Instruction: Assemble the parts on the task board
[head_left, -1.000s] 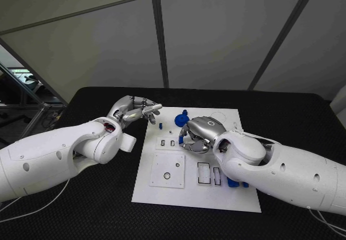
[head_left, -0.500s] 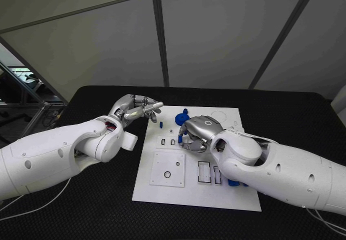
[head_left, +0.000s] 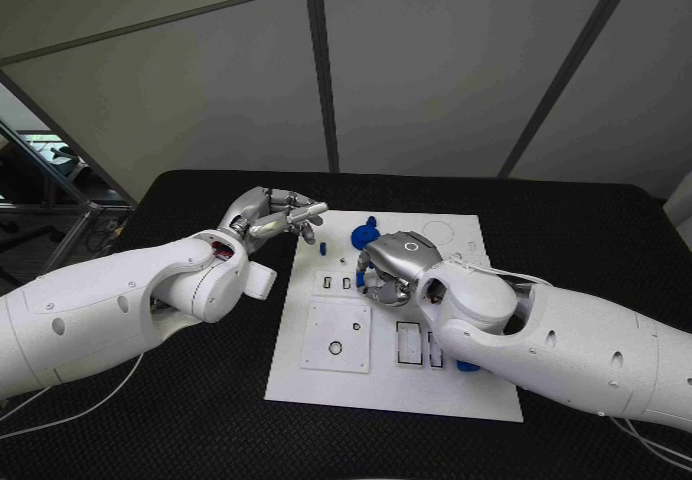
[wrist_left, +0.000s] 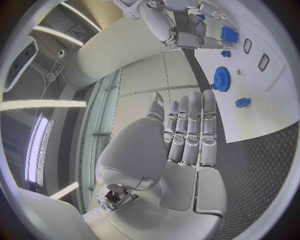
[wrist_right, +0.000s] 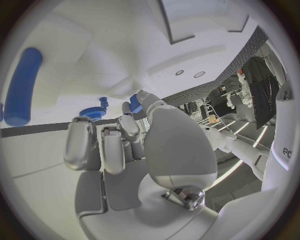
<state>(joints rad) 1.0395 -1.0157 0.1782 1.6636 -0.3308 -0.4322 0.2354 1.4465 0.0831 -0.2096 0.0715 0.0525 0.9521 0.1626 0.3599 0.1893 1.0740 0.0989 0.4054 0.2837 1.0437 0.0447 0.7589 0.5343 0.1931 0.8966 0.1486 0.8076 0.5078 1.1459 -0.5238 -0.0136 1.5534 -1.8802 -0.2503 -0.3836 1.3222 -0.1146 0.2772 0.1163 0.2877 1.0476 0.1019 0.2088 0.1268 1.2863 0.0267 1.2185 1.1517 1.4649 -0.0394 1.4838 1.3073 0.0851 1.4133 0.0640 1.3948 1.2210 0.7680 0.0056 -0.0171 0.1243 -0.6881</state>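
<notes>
1. While the right hand hovers low over the middle of the task board, its fingers curl down and in; a bit of blue shows among them in the right wrist view, but I cannot tell whether it is a held part.
2. Left hand sits at the board's far left corner, just off its edge, fingers side by side and nearly straight, holding nothing (left wrist view shows this plainly).
3. Parts: blue gear near the board's far edge, just beside the right hand; small blue peg near the far left corner; blue pieces by the right edge, mostly hidden under the right forearm.
4. Containers: rectangular slots in the board's near-right area look empty; small slot pair left of the right hand also looks empty; square plate with hole on the near-left area has nothing in it.
5. Risk: the right hand's bulk blocks the head view of its target, so a misaligned insert is likely.
6. Risk: the right forearm lies over the right-edge pieces; a sweep could knock them off the board.
7. Risk: the gear is close to the right hand's fingers and could get nudged.
</notes>
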